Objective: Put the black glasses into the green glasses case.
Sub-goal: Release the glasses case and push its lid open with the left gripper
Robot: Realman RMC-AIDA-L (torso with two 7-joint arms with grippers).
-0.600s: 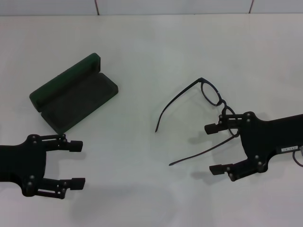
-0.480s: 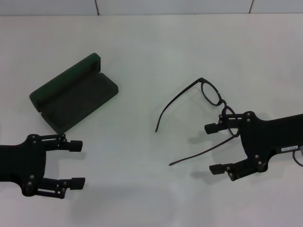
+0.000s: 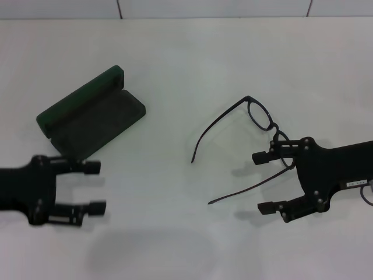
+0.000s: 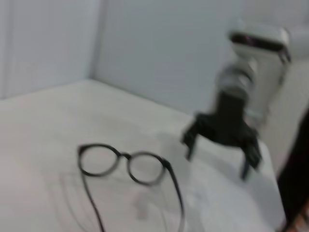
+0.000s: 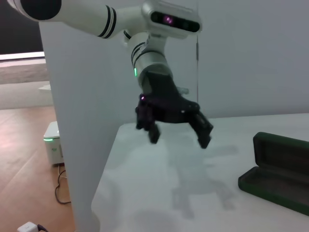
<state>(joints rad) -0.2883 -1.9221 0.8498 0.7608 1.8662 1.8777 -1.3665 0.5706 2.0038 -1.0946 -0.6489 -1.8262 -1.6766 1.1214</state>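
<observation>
The black glasses [image 3: 260,114] lie unfolded on the white table right of centre, temple arms pointing left. My right gripper [image 3: 260,183] is open beside them. Its far finger covers part of the nearer lens, and the nearer temple arm runs out between its fingers. The green glasses case [image 3: 93,116] lies open at the left, its lid raised along the far side and its lining empty. My left gripper [image 3: 96,186] is open and empty, just in front of the case. The left wrist view shows the glasses [image 4: 128,164] and the right gripper [image 4: 217,163]. The right wrist view shows the case [image 5: 280,174] and the left gripper [image 5: 179,140].
The white table [image 3: 175,58] ends at a pale wall along the far edge. In the right wrist view the table's side edge [image 5: 104,174] drops to a wooden floor, where a small white box [image 5: 52,145] stands.
My left gripper has moved forward toward the case and its fingers stand a little closer together. The right gripper, glasses and case have not moved.
</observation>
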